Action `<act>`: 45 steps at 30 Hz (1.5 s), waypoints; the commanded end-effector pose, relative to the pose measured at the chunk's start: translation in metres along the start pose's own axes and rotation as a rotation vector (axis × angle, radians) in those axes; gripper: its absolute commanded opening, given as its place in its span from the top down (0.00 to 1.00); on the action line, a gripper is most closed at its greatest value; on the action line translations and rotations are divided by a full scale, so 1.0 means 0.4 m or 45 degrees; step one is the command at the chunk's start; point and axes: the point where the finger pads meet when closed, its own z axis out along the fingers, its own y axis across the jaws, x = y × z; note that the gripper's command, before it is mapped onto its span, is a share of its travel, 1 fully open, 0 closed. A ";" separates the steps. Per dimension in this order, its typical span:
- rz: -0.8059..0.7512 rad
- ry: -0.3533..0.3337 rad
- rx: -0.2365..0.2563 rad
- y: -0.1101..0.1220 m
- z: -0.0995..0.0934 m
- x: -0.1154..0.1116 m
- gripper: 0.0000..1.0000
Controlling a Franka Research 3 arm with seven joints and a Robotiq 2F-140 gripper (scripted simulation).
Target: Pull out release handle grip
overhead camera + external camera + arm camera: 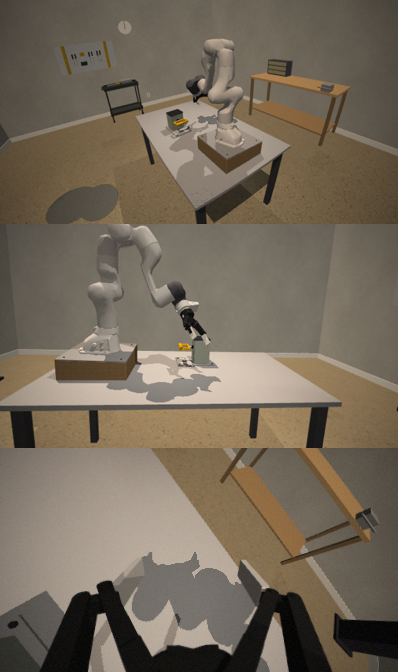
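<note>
Spread wide and empty, the end effector [199, 337] hangs tilted beside and higher than the grey housing [201, 351] on the white bench [264, 379] — nothing sits between its fingers. A good approach would likely swing round to the housing's front, drop level with the yellow release handle's grip [184, 346], and straddle its bar squarely. That grip juts toward the arm's base — lower than the end effector, on the housing's other side.

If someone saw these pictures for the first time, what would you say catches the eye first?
Probably the tall white arm, bolted to a wooden base block at one end of the white table, folding over with its open gripper in the air to one side of the housing. Next comes the one bright spot: the yellow release handle's grip, jutting from the housing toward the arm's base, untouched.
</note>
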 end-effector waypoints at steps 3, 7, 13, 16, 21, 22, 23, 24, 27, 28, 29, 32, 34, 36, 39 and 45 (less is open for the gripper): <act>0.000 0.000 0.000 0.000 0.000 0.000 0.00; 0.000 0.000 0.000 0.000 0.000 0.000 0.00; 0.000 0.000 0.000 0.000 0.000 0.000 0.00; 0.000 0.000 0.000 0.000 0.000 0.000 0.00; 0.041 -0.037 -0.001 -0.015 -0.020 -0.013 0.00; 0.073 -0.068 -0.001 -0.028 -0.036 -0.024 0.00; 0.114 -0.110 0.000 -0.045 -0.058 -0.040 0.00; 0.169 -0.162 0.000 -0.066 -0.086 -0.058 0.00; 0.233 -0.225 0.001 -0.092 -0.120 -0.081 0.00; 0.233 -0.225 0.001 -0.092 -0.120 -0.081 0.00; 0.233 -0.225 0.001 -0.092 -0.120 -0.081 0.00; 0.308 -0.301 0.002 -0.122 -0.158 -0.109 0.00; 0.308 -0.301 0.002 -0.122 -0.158 -0.109 0.00; 0.391 -0.386 0.003 -0.156 -0.202 -0.142 0.00; 0.484 -0.476 0.003 -0.193 -0.250 -0.174 0.00; 0.686 -0.671 0.003 -0.273 -0.356 -0.243 0.00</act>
